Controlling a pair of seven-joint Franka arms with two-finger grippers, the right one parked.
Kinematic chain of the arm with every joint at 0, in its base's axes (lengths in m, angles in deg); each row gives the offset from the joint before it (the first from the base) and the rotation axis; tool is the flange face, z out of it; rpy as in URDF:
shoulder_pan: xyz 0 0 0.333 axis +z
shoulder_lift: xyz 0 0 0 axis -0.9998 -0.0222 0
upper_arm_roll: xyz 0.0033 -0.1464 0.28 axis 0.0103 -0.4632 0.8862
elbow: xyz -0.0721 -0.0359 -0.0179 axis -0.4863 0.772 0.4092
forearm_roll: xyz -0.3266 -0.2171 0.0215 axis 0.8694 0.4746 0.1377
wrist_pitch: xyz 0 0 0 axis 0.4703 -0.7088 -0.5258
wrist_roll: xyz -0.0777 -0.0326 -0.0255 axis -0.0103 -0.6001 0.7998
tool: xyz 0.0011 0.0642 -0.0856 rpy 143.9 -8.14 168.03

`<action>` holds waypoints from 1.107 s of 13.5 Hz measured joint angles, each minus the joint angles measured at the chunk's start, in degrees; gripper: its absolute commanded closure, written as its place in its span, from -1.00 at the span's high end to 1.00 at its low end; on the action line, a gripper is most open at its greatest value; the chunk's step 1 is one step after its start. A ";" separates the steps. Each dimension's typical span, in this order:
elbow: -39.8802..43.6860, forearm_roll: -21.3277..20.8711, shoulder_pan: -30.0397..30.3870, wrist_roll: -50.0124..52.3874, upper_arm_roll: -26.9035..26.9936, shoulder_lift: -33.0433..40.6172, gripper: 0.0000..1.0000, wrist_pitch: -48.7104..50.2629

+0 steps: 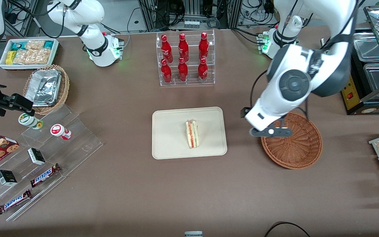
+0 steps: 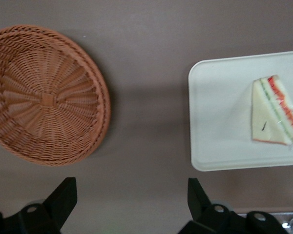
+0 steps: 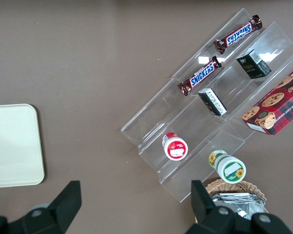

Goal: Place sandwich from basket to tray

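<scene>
The tray (image 1: 168, 144) lies flat on the brown surface (image 1: 127, 184) near its middle, nearer the front camera than the rack of red bottles (image 1: 184, 59), and the sandwich (image 1: 192, 134) is seen standing inside it, clear of the rim on every side. It stands on its narrow crust edge, so that the red, orange and green filling edge is turned upward; in the wrist view the sandwich (image 2: 276, 112) is shown the same way, well within the tray (image 2: 210, 122). The placing is therefore judged to be done

Beside the tray, toward the working arm's end of the surface, the basket (image 1: 294, 148) is found with nothing in it; its woven floor is laid bare in the wrist view (image 2: 46, 97). A strip of bare surface is left between basket and tray, so the two are apart

The gripper (image 1: 271, 131) is held above the basket's rim on the tray's side, touching neither. Its jaws are spread wide with nothing between them, as shown by the fingers (image 2: 63, 195). This is judged to be a released, retreating posture rather than a reach
</scene>
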 measured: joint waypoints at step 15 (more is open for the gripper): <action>-6.14 -0.08 23.20 -17.23 -8.39 17.08 1.00 15.76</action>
